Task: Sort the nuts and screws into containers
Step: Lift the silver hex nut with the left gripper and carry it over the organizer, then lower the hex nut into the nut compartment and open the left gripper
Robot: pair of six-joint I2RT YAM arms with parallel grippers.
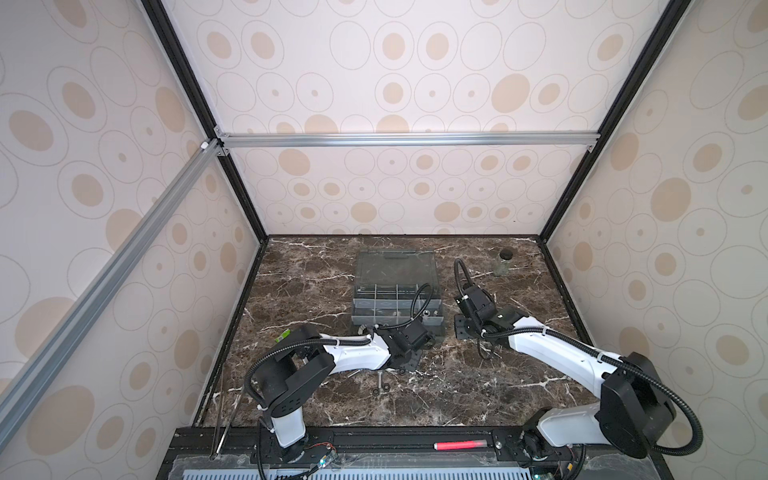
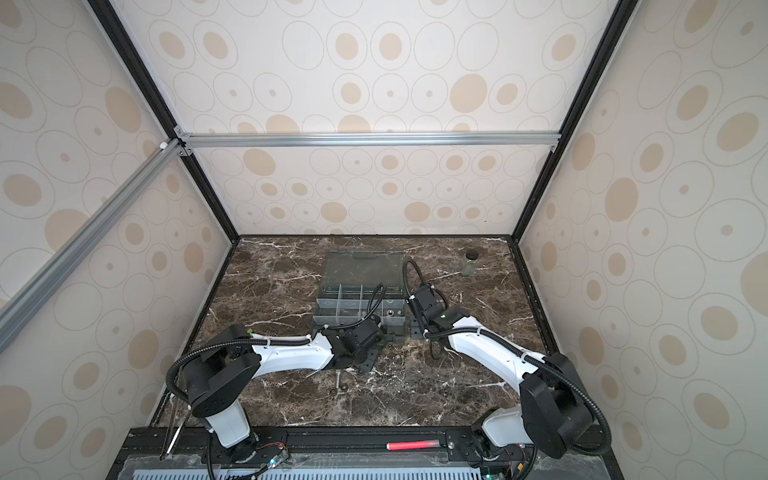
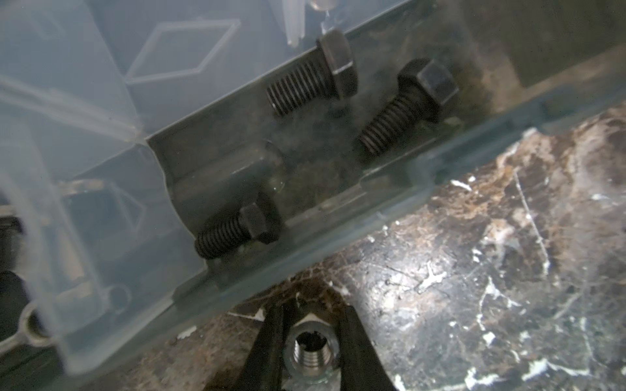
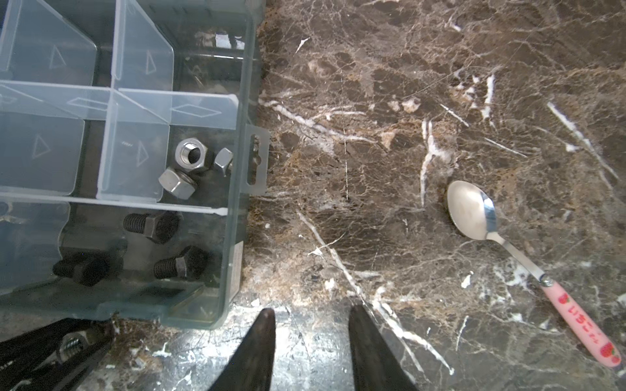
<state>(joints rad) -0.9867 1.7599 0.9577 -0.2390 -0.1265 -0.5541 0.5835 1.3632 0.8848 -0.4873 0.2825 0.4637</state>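
Nearest the rig's base, on the brown marble-pattern tabletop (image 1: 457, 386), one long silver screw (image 1: 380, 379) & two small black rings (image 1: 386, 387) lie loose, not yet sorted. Just past them the left gripper (image 3: 309, 315) is clamped on a silver hex nut (image 3: 311, 353), pinched across its sides w/ the threaded bore facing the wrist cam; prob. a steady hold for carrying. L arm: forearm stretched toward the middle, wrist tipped down, tips low over the marble right at the front wall of the grey translucent plastic organizer box (image 3: 389, 199). The nut is outside the box, not over any cell. The right gripper (image 4: 311, 311) sits beside the box's front-right corner, jaws a narrow way apart w/ nothing betw. them. R forearm comes in from the right, wrist bent down; my guess is it's just keeping clear. Behind the front wall the corner cell holds three short black hex bolts (image 4: 152, 243). The next cell back along the same side wall holds three silver hex nuts (image 4: 186, 166), so that's likely where the held one belongs: it'd need lifting over the wall & past the bolts. The clear hinged lid (image 1: 395, 266) is folded back open, so the cells are reachable. A steel spoon w/ pink handle (image 4: 474, 216) lies on the marble well apart from the box. Farthest back, a small glass jar w/ black lid (image 1: 503, 264) stands near the rear wall, apart from both arms.
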